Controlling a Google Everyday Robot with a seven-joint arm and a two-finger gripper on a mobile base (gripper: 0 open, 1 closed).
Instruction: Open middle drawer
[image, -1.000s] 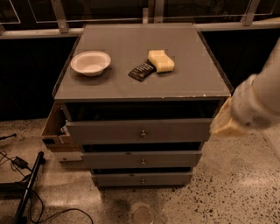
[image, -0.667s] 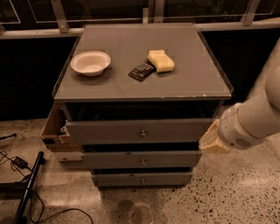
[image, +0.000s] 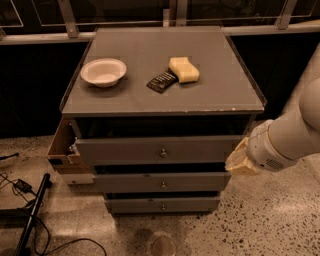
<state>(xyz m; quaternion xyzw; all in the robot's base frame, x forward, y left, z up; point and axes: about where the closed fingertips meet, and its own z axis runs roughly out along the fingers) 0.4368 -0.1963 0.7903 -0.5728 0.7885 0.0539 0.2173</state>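
The middle drawer (image: 200, 182) is a long flat grey front with a small round metal knob (image: 163, 185) at its centre. It sits below the tallest front (image: 200, 149), which stands pulled out, and a cardboard box stands (image: 62, 145) at the left, beside the cabinet. The narrowest front (image: 195, 204) is lowest. My gripper (image: 239, 162) is at the end of the white arm (image: 285, 140), by the right end of the drawer fronts, at a height between the top and middle ones. It is well to the right of the middle knob and not touching it.
On the cabinet top (image: 220, 95) lie a white bowl (image: 103, 71), a dark packet (image: 162, 81) and a yellow sponge (image: 183, 69). A black pole (image: 32, 215) and cables (image: 20, 186) lie on the speckled floor at the left. A railing runs behind.
My arm has swung down and to the left, bringing the gripper from beside the top drawer's right end to lower, closer to the middle drawer's right end. The drawers have not moved.
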